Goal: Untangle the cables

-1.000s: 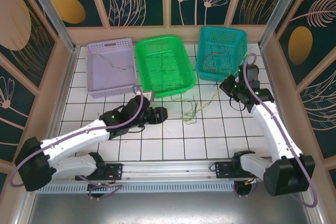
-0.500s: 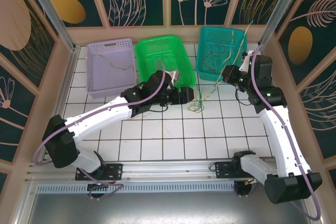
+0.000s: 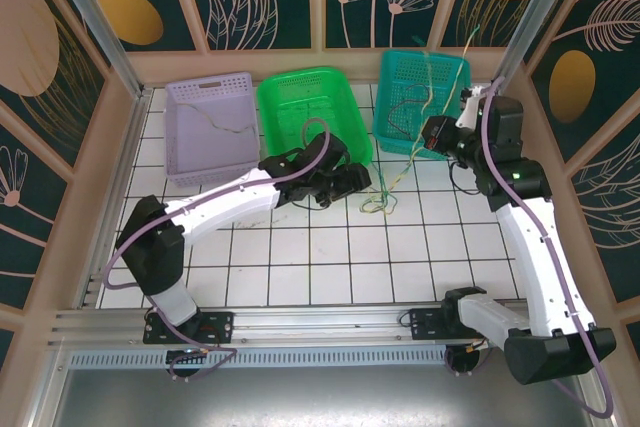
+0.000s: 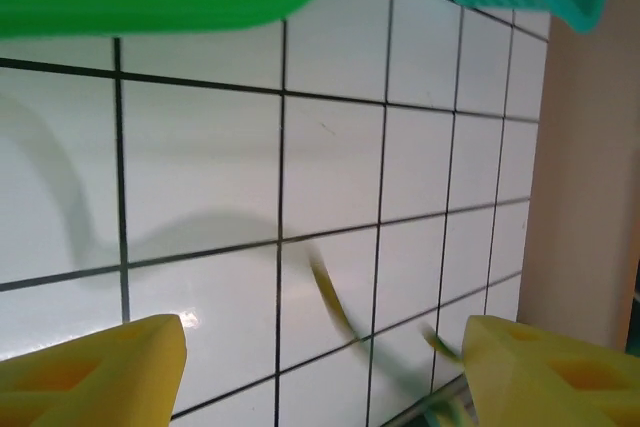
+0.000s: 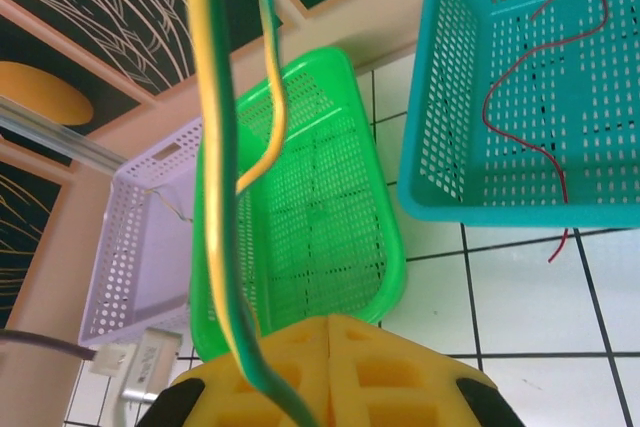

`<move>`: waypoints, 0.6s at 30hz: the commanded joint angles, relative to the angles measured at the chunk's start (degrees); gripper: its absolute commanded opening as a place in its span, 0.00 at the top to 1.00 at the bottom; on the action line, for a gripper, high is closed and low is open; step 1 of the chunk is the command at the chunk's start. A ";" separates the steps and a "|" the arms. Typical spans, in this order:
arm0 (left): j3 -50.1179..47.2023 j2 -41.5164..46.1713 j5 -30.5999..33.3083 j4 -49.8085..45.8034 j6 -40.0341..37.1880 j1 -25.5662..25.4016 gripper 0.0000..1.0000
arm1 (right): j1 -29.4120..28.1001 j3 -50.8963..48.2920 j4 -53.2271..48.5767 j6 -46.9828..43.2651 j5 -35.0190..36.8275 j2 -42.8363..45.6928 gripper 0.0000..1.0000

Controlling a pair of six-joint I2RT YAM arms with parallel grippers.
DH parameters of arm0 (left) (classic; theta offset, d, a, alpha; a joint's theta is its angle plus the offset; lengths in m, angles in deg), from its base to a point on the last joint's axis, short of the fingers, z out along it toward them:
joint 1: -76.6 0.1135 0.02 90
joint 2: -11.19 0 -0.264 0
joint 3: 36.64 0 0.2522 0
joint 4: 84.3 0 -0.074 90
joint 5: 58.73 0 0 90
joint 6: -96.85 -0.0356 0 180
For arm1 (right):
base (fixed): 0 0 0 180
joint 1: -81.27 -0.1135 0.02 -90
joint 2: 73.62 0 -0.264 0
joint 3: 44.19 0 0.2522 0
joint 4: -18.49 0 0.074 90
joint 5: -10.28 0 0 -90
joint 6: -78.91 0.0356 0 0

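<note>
- White tiled table (image 3: 330, 257), teal plastic mesh basket (image 5: 440, 97) at far edge.
- Left gripper (image 4: 320, 377): fingers wide apart, empty.
- Right gripper (image 5: 328, 337): closed on thin yellow and green cables (image 5: 216, 162), ends trailing onto tiles.
- Thin reddish-brown cable (image 5: 488, 99): inside teal basket.

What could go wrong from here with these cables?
The right pincer is shut on the green and yellow cables together, so pulling may tighten the tangle on the tiles. The left pincer, open beside it, could miss those thin strands. The hanging strands might snag the red cable in the teal basket.
</note>
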 commanded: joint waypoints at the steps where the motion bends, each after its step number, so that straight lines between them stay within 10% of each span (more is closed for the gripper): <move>1: -4.41 0.25 -3.35 8.63 11.66 2.99 0.27 | -0.38 1.18 -0.20 -0.71 0.31 0.95 1.00; 12: -11.41 -0.70 -12.93 24.52 30.09 4.04 0.28 | -0.45 0.01 0.40 1.15 0.66 2.20 1.00; 18: -13.15 5.60 -9.40 14.72 30.63 3.95 0.28 | -0.42 -0.27 1.85 1.52 0.57 1.33 1.00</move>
